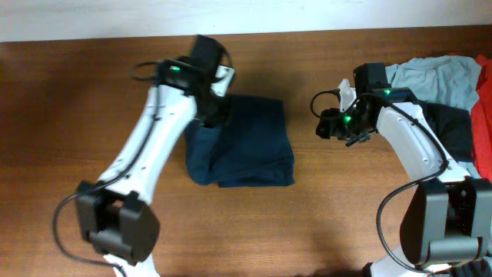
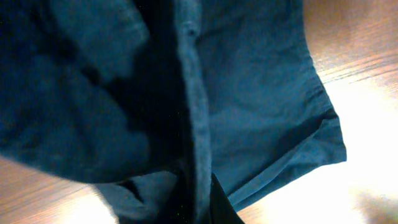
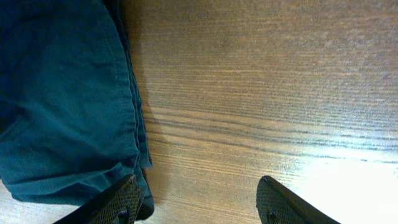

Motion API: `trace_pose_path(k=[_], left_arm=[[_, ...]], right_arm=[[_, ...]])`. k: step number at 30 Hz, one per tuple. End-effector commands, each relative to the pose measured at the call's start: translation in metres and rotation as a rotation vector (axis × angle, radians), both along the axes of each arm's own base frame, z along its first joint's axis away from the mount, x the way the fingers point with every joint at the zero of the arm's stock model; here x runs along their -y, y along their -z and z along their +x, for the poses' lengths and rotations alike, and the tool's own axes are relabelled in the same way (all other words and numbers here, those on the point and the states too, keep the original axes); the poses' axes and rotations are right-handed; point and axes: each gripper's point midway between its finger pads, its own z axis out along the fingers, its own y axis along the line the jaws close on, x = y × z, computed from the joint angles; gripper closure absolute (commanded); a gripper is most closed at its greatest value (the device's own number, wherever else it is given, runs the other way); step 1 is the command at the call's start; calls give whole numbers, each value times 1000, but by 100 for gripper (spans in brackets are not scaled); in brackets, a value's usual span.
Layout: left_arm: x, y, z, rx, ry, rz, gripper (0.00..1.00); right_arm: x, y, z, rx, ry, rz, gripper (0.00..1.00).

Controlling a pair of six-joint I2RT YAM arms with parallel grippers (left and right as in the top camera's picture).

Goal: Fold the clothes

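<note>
The dark navy-blue shorts [image 1: 244,142] are partly lifted by my left gripper, mid-fold, in the middle of the wooden table. My left gripper [image 1: 212,114] is at their upper-left edge. In the left wrist view the shorts [image 2: 249,81] fill the frame, and a raised ridge of cloth runs down between my left fingers [image 2: 199,208], which look shut on it. My right gripper [image 1: 327,127] hangs to the right of the shorts, apart from them. In the right wrist view its fingers [image 3: 199,202] are partly open and empty over bare wood, with the shorts' edge [image 3: 62,93] at the left.
A pale light-blue shirt [image 1: 434,77], a black garment [image 1: 455,127] and a red cloth [image 1: 484,108] are piled at the table's right edge, behind my right arm. A white wall strip runs along the top edge.
</note>
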Motion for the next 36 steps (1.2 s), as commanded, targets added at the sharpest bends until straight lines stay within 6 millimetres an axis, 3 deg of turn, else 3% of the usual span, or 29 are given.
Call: trace_pose_path(k=[1,6,16,21,25,30,32,36], left_arm=[[22,25,2,-47,-88,-4,99],[48,36,-2,-52,-84,-17,99],[99,36,-10,-13,-67,-82,100],[124,61,-18,-30,-18,-69,100],[145,98,-30,-72,29,-35,99],[161,98,-34,-54,59,-53,99],[165,98,-36,-52,68,-56,94],[168,98,-40,-52,78,-57,72]], right_arm=[[3,-2,-4,-12,12,-7,34],[3,-1,-5,-17,11,-7,30],[3,-1,-5,-17,11,-7,29],[3,-1,-6,-19,11,-7,29],[8,1,-7,-26,18,-34,29],[12,2,-10,-38,23,-59,28],[12,2,-10,-39,23,-59,28],[12,2,-10,-39,23,-59,28]])
